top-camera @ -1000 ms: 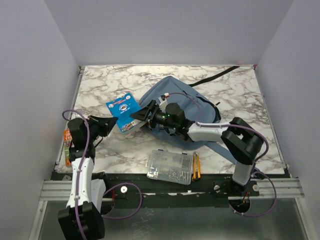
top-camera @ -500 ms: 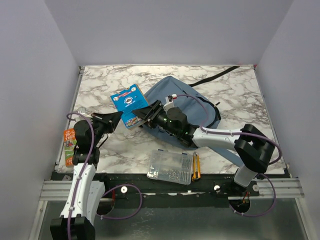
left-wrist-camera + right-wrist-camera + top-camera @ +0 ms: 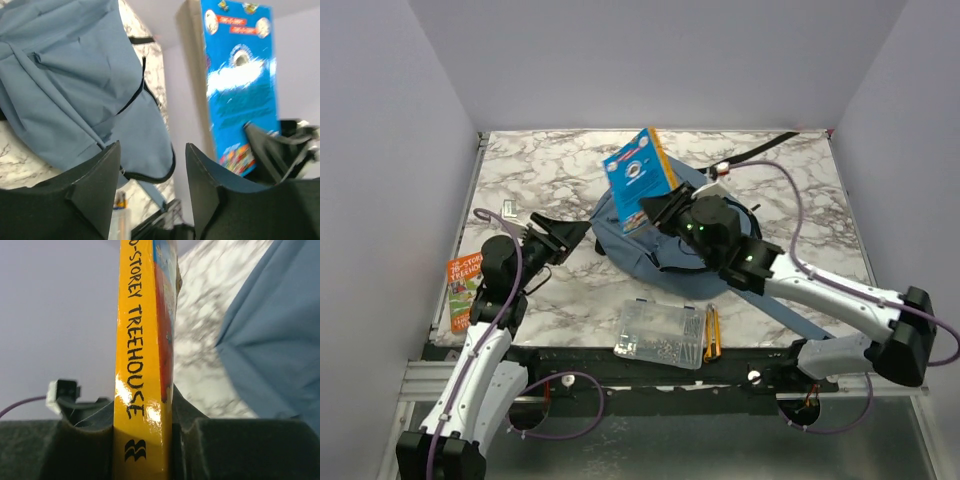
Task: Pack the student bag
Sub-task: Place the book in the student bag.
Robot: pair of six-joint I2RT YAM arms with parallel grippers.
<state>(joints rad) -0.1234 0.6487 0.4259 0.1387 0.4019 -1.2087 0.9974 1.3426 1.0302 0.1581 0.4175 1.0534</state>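
Up comes the blue book (image 3: 640, 180), taken over in the air from the left gripper, and now it stands tilted high over the bag's far side! The right arm has risen and drawn back to the right with it, while the left arm has reached in toward the bag.

Now the scene, big to small. The marble table (image 3: 540, 165) carries everything. The student bag (image 3: 630, 250) lies flat just right of centre, a black strap trailing off to the far right corner, and its blue-grey fabric is rumpled and folded in the left wrist view (image 3: 75, 75). The right gripper (image 3: 655, 208) sits above the bag, clamped on the book's lower end. The right wrist camera shows the yellow spine (image 3: 142, 365), lettered "-STOREY TREEHOUSE", pinched tight between both fingers. The left gripper (image 3: 565, 232) hovers just left of the bag, jaws spread wide with nothing in them, pointing at bag and book.

At the near edge lies a clear plastic box (image 3: 660, 335), with a slim yellow-and-black tool (image 3: 712, 335) just beside it on the right. Far left, a second book (image 3: 465, 290) with an orange and green cover lies at the table's edge.
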